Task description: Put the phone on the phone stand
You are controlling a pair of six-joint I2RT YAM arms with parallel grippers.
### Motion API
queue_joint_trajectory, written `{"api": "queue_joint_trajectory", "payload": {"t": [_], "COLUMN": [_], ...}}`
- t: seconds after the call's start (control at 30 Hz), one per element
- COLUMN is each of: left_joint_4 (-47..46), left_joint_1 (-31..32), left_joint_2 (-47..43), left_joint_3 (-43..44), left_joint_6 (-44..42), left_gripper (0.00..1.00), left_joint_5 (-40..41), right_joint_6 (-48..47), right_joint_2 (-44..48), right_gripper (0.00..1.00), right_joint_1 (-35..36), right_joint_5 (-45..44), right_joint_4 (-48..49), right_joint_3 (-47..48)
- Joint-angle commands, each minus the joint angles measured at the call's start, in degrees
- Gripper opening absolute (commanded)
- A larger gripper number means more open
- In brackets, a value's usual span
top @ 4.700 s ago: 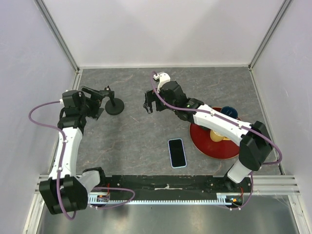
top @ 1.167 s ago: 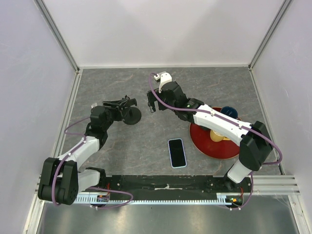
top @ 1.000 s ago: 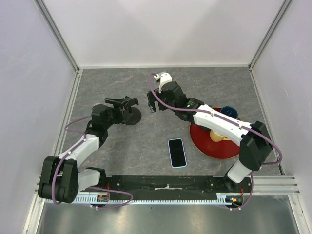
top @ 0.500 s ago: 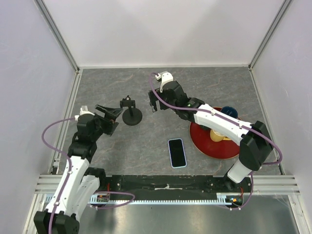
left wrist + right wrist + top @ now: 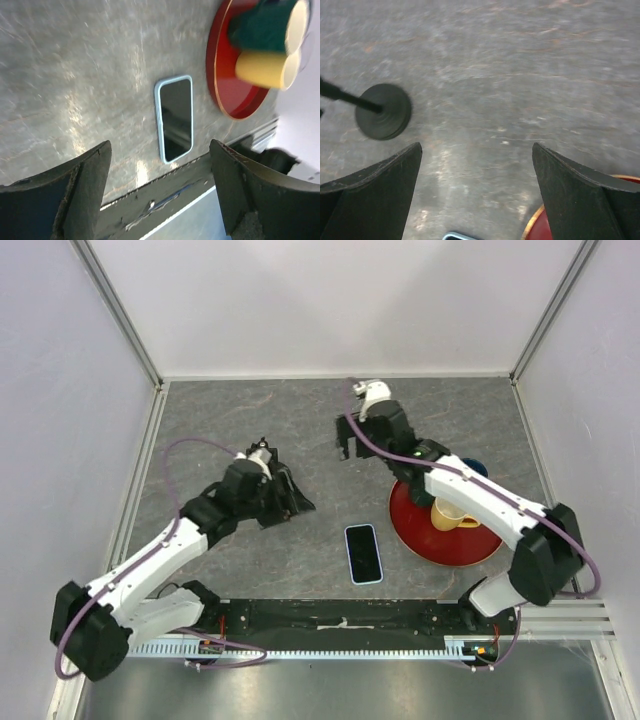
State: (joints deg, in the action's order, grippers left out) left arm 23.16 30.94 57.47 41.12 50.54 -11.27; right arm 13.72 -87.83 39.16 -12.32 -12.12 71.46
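Top external view: grey table [image 5: 200,420] seen from above, with both arms reached over it
Phone [image 5: 364,553]: laid flat, screen up, close to the table's near edge, about midway along it, just left of the red plate [image 5: 405,535]
Phone stand [image 5: 383,118]: stood on its disc base left of the table's middle
Left gripper [image 5: 160,144]: jaws held apart, nothing gripped
Right gripper [image 5: 476,146]: jaws spread wide, nothing gripped
Yellow mug [image 5: 452,512]: set on the red plate
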Motion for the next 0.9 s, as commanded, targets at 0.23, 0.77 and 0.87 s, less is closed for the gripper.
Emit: {"api": "queue_joint_trajectory", "payload": {"t": [0.23,0.77,0.87], "left_joint_4": [8.63,17.36,17.36], "left_joint_1": [22.66,32.25,32.52], "left_joint_2": [21.25,47.99,49.13], "left_joint_3": [15.62,34.29,34.90], "left_joint_6": [2.97,3.59,5.18], "left_gripper": [0.89,0.99,1.00], "left_joint_5": [20.66,20.50,19.18], "right_joint_6": [1.14,0.87,0.87], "right_joint_2": [26.91,31.32,31.14], "right_gripper": [0.98,0.98,0.98], "right_joint_1": [-20.15,-23.69,-23.60], "right_joint_5": [-7.45,-3.42,-3.15], "right_joint_4": [-0.10,-0.19,-0.18], "right_joint_3": [-11.95,-13.01,-13.10]}}
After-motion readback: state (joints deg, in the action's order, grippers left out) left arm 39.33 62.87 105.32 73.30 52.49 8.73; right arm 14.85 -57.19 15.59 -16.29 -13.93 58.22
